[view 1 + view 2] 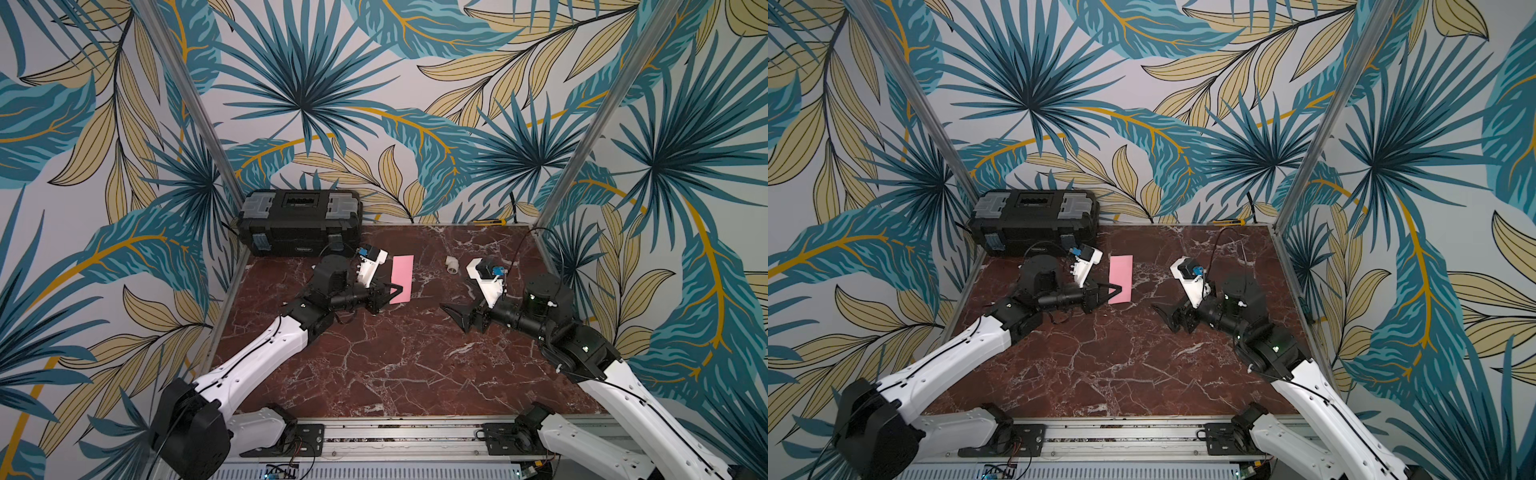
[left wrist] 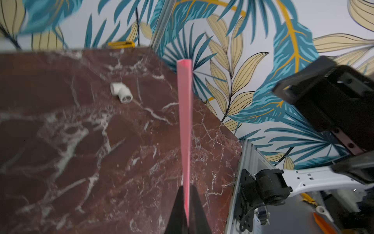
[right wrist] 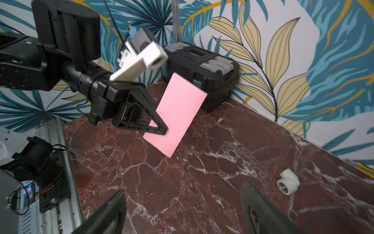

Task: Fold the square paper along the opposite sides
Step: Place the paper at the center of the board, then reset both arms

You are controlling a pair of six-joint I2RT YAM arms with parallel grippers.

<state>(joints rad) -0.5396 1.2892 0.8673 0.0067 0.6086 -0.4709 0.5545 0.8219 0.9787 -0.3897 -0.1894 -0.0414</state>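
One square paper [image 1: 402, 277], doubled over, juts from the clamped left end effector [image 1: 398, 287]. The right end effector [image 1: 457, 316] gapes empty opposite, one pipe elbow [image 1: 452, 264] beside it on the bench [image 1: 395, 365], one toolbox [image 1: 299, 224] behind the left.

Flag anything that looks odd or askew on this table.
The square paper is held up at a tilt, pinched at one edge by the left gripper; its folded layers gape at the far end. A white pipe elbow lies loose nearby.

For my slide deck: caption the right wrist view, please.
Left pincer grips the folded pink paper; right pincer stands open.
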